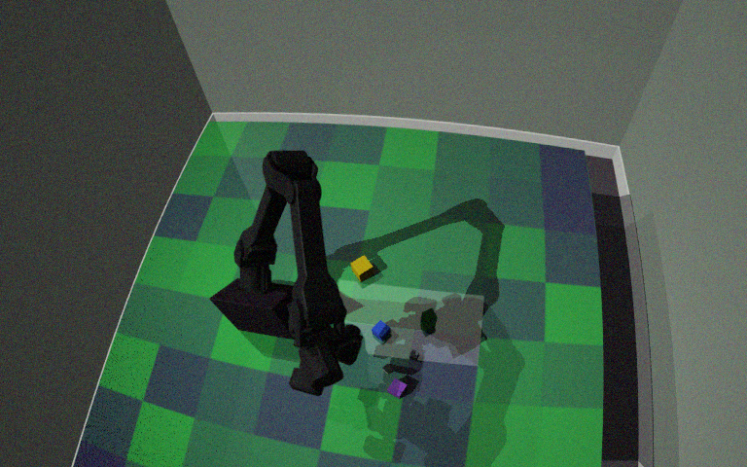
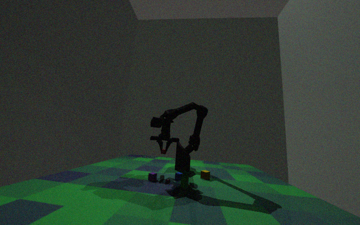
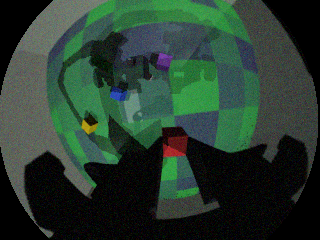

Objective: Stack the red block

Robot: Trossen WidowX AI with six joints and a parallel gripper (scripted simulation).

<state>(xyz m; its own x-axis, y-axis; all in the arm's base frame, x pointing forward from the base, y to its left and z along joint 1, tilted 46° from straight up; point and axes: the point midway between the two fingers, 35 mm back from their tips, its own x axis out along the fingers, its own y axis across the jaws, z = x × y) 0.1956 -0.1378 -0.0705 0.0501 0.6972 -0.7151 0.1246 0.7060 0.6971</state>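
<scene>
The gripper hangs high above the checkered floor, its fingers clamped on the red block, which shows in the wrist view as a small red cube pinched between the two dark jaws at about 6 o'clock of the round picture. In the exterior view the block is only a reddish speck at the fingertips (hard to make out in the gloom).

On the floor below lie a blue block, a purple block at roughly 5 o'clock from the blue one, and a yellow block at about 11 o'clock from it, well apart. The green tower stands at 3 o'clock of the blue block, deep in shadow, so its height cannot be judged from the top view. In the exterior view it is a dim green column in front of the arm's base. Small dark bits near the purple block are too murky to identify. The arm hides the floor beneath it in the top view.
</scene>
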